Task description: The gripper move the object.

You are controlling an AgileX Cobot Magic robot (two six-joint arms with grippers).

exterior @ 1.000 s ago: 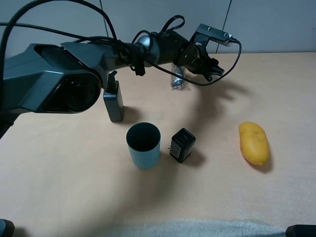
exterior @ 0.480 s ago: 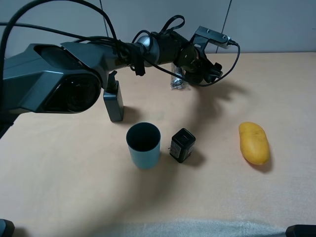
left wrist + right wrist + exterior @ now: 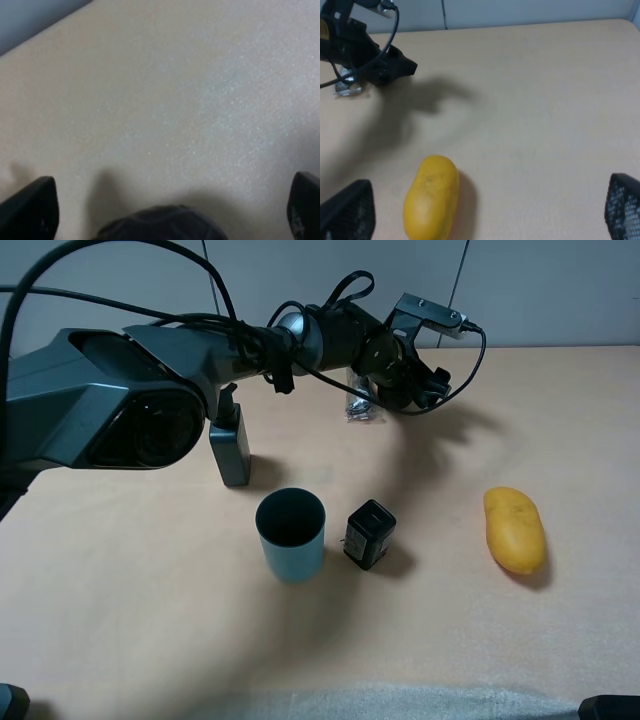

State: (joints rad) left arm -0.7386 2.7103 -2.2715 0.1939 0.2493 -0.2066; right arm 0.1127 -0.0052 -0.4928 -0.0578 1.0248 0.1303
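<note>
My left gripper [image 3: 432, 385] hangs above the far middle of the table on the dark grey arm with black cables and a small grey box. In the left wrist view [image 3: 172, 181] its two black fingers stand wide apart at the picture's edges, so it is open. A dark rounded shape [image 3: 161, 224] shows between them at the picture's edge; it may be the small dark ball, I cannot tell. No ball shows in the exterior view. The left gripper also shows in the right wrist view [image 3: 400, 67]. My right gripper [image 3: 487, 182] is open and empty, near the table's front right.
A blue-grey cup [image 3: 291, 533] and a black boxy bottle [image 3: 369, 534] stand mid-table. A yellow mango [image 3: 515, 530] lies to the right and shows in the right wrist view [image 3: 431, 197]. A grey upright block [image 3: 231, 445] and a silvery packet [image 3: 360, 400] are behind.
My left gripper has drawn back slightly and turned a little over the first half second, then held still. The things on the table have not moved.
</note>
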